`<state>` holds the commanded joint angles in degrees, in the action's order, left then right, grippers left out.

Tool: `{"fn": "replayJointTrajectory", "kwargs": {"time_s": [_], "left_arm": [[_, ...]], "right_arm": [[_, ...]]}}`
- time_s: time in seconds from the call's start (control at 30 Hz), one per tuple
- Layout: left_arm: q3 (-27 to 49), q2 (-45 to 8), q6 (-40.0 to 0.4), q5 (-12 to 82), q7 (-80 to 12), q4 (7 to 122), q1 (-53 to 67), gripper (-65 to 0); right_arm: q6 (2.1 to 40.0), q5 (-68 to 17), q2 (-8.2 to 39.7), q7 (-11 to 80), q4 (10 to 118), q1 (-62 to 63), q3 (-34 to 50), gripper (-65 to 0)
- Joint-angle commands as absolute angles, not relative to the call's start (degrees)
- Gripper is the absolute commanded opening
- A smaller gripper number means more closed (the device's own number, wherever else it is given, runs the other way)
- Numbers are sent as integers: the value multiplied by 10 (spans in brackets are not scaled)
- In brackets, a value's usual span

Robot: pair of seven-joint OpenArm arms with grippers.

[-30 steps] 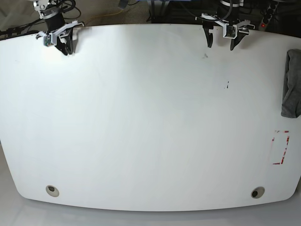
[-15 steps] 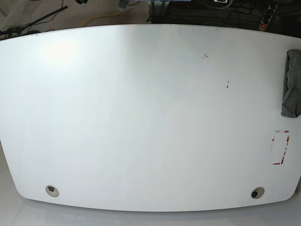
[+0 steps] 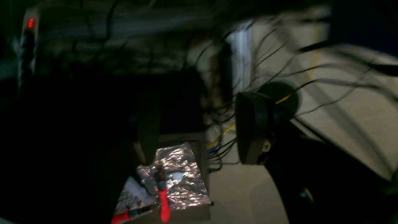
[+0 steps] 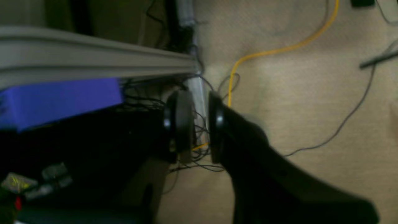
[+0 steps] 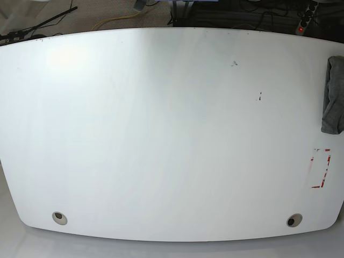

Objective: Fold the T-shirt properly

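Observation:
The T-shirt (image 5: 334,102) lies bunched in a narrow grey heap at the right edge of the white table (image 5: 161,140). Neither gripper shows in the base view. In the left wrist view my left gripper (image 3: 199,133) is open with a wide gap and holds nothing; it hangs off the table over dark cables and floor. In the right wrist view my right gripper (image 4: 197,124) has only a narrow gap between its pads, with nothing in it, and it hangs over beige floor.
A red-and-white taped rectangle (image 5: 321,168) marks the table's right side. Two round grommet holes (image 5: 59,217) (image 5: 294,220) sit near the front edge. A yellow cable (image 4: 279,49) runs over the floor, and a foil-covered box (image 3: 174,177) with red-handled tools sits below the left gripper.
Both arms stood at the table's back edge a second ago and have pulled back out of the base view. The grey heap has not moved.

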<state>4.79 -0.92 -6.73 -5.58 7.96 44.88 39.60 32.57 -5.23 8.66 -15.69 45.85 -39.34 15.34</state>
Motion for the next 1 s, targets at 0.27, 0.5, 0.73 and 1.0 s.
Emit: {"fn": "replayJointTrajectory", "kwargs": {"time_s": [0.27,0.5,0.73,1.0], "left_arm": [[49,-9,-65,-56,80,240,248,-306],[47,-10,-6,-56,80,90,132,-306],[49,-19,-3,-55,78,44,71,-306],[50,-21,56,-55,77,17,48,-306]], "right_arm": [[325,29,96,-157,307,-274,144,-571],[301,61,98,-134,213,-180,140,-566],[241,120,96,-95,204,-130,140,-564],[240,142,93,-91,204,-111,140,-564]]}}
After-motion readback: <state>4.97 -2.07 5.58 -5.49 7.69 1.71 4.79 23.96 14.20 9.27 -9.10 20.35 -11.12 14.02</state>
